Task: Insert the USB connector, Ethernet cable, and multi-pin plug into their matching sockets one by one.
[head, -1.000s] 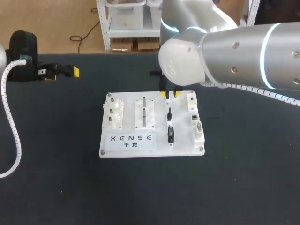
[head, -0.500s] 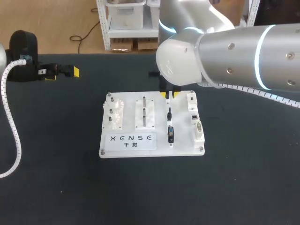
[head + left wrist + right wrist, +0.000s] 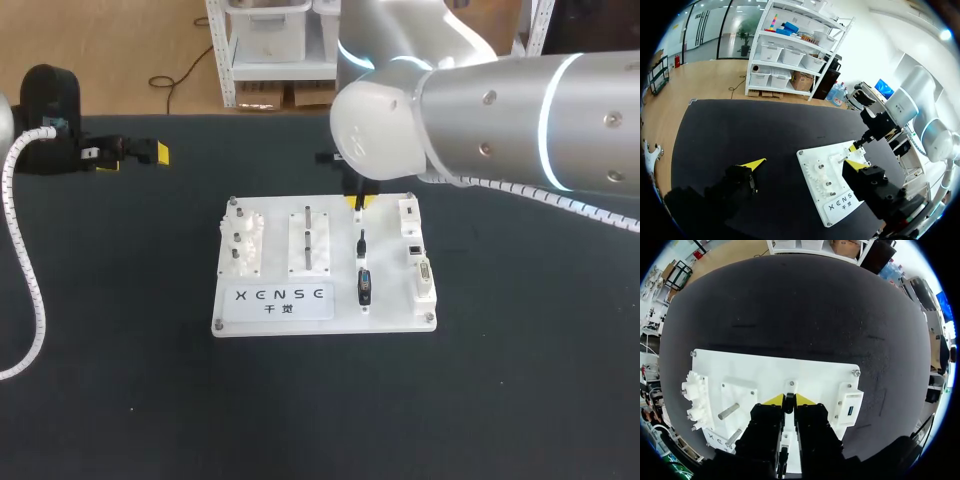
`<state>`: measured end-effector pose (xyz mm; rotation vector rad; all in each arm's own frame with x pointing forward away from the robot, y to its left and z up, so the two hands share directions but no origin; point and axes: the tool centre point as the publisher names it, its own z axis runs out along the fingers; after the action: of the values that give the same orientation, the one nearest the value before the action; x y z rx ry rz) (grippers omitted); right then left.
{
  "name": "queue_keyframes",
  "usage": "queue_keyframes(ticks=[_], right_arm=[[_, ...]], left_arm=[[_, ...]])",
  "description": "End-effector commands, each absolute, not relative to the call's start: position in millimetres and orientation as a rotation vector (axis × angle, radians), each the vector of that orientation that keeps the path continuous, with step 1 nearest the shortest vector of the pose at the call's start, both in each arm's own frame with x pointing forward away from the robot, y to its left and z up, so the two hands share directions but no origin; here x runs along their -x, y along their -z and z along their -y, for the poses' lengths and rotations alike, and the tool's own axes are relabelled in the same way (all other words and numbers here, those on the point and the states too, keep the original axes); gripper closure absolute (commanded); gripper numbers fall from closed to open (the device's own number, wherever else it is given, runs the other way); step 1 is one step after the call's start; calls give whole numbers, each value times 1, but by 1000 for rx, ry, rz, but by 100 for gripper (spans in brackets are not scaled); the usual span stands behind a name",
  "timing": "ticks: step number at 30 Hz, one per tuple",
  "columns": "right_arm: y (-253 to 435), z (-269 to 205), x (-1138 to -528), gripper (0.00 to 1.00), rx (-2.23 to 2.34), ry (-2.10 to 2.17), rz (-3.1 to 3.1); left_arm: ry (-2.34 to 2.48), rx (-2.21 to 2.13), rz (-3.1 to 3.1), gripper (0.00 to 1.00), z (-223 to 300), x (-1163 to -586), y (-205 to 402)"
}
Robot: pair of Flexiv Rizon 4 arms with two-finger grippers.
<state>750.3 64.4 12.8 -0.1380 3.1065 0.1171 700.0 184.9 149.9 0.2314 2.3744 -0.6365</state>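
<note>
- White plastic socket board (image 3: 275, 232): lies flat on the black worktop (image 3: 120, 380), in the middle of the head view.
- Left arm (image 3: 45, 120): sits at the upper left of the frame, well apart from the board. Its jaws are wide open, with the yellow fingertips (image 3: 752, 163) far apart and only bare worktop between them.
- Left part of the board: a white gear block (image 3: 241, 245), then a white block with two upright metal pegs (image 3: 311, 240).
- Right of centre on the board: a narrow holder strip carries a thin black plug (image 3: 361, 243). Below it sits a black plug with a blue face (image 3: 365, 285).
- Right edge of the board: three white sockets in a column, top (image 3: 409, 213), middle (image 3: 413, 247) and bottom (image 3: 425, 278).
- Right arm (image 3: 480, 120): comes in from the upper right, with its jaws over the strip's top end. In the wrist view its yellow tips (image 3: 774, 400) are drawn almost together, pinching a small dark plug (image 3: 788, 402). Which connector this is cannot be told.
</note>
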Motion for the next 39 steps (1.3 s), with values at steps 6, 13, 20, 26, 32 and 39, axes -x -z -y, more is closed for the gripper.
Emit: queue_keyframes(ticks=[6,13,20,26,32,39], right_arm=[[-22,-62,-750,92,139,-122,-3087],[-23,-61,-750,92,147,-111,-3075],[-25,-63,-748,94,154,-107,-3069],[-28,-63,-749,95,156,-100,-3059],[-32,-60,-751,95,150,-98,-3051],[-35,-58,-752,95,144,-101,-3043]], left_arm=[[636,-231,-2374,0,-185,-700,-150],[636,-231,-2374,0,-185,-700,-150],[636,-231,-2374,0,-185,-700,-150],[636,-231,-2374,0,-185,-700,-150],[636,-231,-2374,0,-185,-700,-150],[636,-231,-2374,0,-185,-700,-150]])
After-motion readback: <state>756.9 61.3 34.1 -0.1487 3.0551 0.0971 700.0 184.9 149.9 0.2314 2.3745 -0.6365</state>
